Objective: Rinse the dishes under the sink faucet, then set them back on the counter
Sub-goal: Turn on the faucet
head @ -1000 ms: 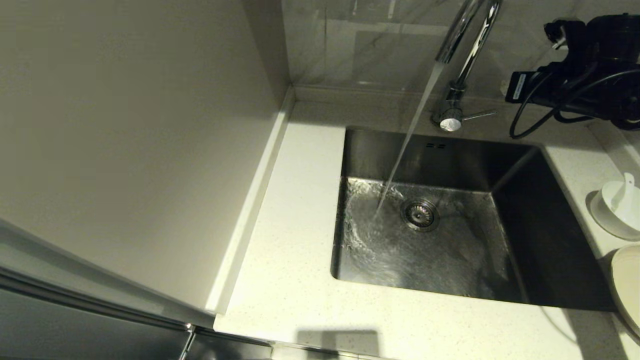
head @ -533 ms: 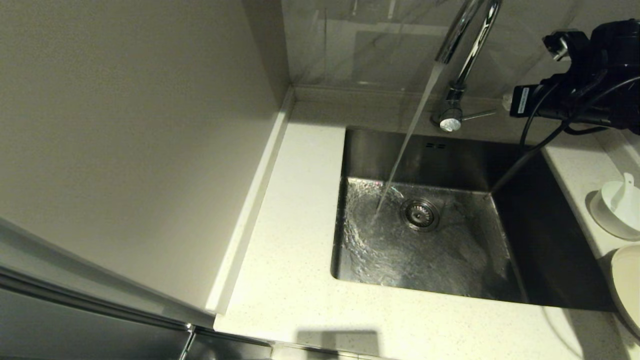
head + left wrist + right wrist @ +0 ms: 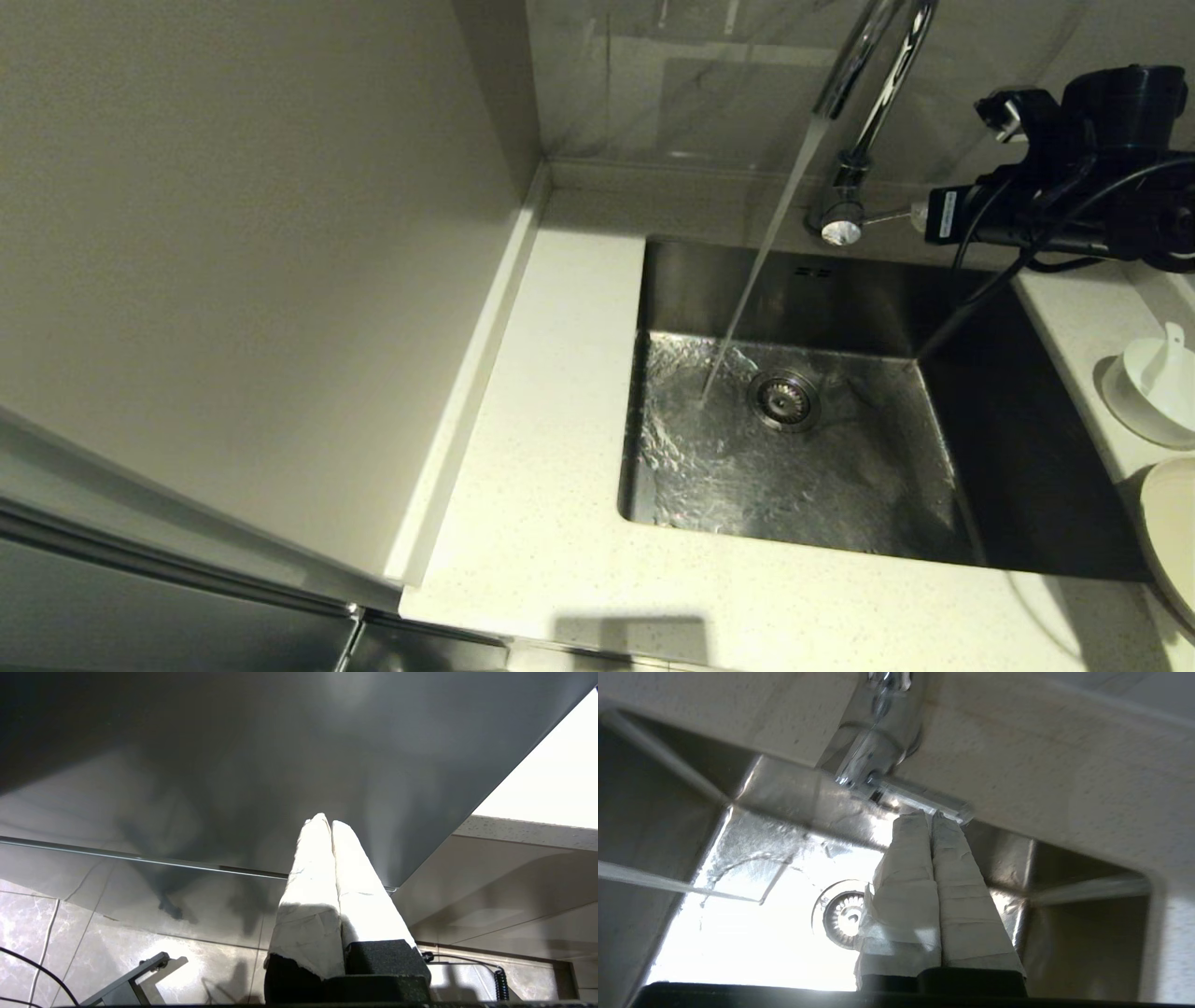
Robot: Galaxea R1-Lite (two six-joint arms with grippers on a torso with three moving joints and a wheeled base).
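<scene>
One surface (image 3: 551,523). One sink (image 3: 1018,448), holding only running water. One faucet (image 3: 873,56) at 12 o'clock. One plate (image 3: 1172,532), one bowl (image 3: 1144,401) holding one spoon (image 3: 1167,359), at 3 o'clock. Right pincer (image 3: 930,814) closed, empty, at the lever (image 3: 924,800). Left pincer (image 3: 327,820) closed, empty, parked.

I see a shiny chrome faucet (image 3: 864,103) over a brushed steel-grey sink (image 3: 1018,448), set in an off-white, finely speckled counter (image 3: 551,485). At far right sit a white bowl (image 3: 1144,397) with a white spoon (image 3: 1162,359) and a cream plate (image 3: 1172,532). My right gripper (image 3: 930,813) shows white-wrapped fingers (image 3: 957,896) on black
</scene>
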